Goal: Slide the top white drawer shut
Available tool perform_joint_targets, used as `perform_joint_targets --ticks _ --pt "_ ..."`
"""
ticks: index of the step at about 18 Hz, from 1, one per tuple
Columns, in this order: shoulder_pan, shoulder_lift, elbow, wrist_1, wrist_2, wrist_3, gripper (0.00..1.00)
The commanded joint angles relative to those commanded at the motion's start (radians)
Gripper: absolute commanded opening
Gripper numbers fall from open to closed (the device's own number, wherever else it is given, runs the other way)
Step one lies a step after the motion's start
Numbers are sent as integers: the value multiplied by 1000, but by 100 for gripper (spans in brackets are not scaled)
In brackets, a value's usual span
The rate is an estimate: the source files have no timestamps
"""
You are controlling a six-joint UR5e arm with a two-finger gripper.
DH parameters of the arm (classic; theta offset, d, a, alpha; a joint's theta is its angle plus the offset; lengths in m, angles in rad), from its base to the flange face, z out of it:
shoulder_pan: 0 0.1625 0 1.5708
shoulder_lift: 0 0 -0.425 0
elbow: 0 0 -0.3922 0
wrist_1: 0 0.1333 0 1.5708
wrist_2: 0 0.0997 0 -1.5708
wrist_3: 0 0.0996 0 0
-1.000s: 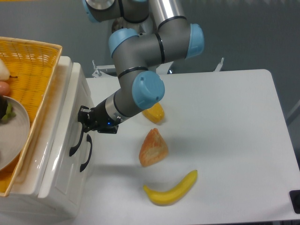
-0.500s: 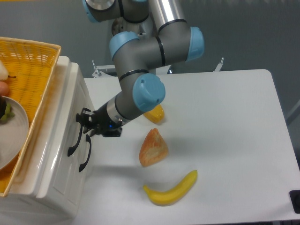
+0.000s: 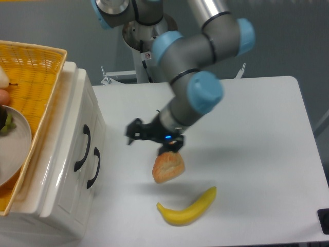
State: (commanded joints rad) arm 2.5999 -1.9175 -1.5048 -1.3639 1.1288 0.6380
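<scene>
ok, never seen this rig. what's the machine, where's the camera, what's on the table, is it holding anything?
It is a single jointed robot arm, grey with blue caps, ending in a small black two-finger gripper. One fixed camera looks down on the white table from the front. On the left stands a white drawer unit; the top white drawer looks pushed in. A yellow wicker basket sits on top. On the table lie a banana and an orange-brown bread roll. The gripper hangs apart from the drawers and holds nothing; its fingers appear spread.
</scene>
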Motion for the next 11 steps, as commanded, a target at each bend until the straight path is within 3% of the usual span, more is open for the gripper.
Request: perform_joint_targets --ticks 3,7,9,11 --pt "31 -8 -2 66 109 127 100" --pt "46 -64 0 193 250 301 100" --pt "75 -77 0 216 270 392 100" --pt "126 -84 0 217 272 597 100"
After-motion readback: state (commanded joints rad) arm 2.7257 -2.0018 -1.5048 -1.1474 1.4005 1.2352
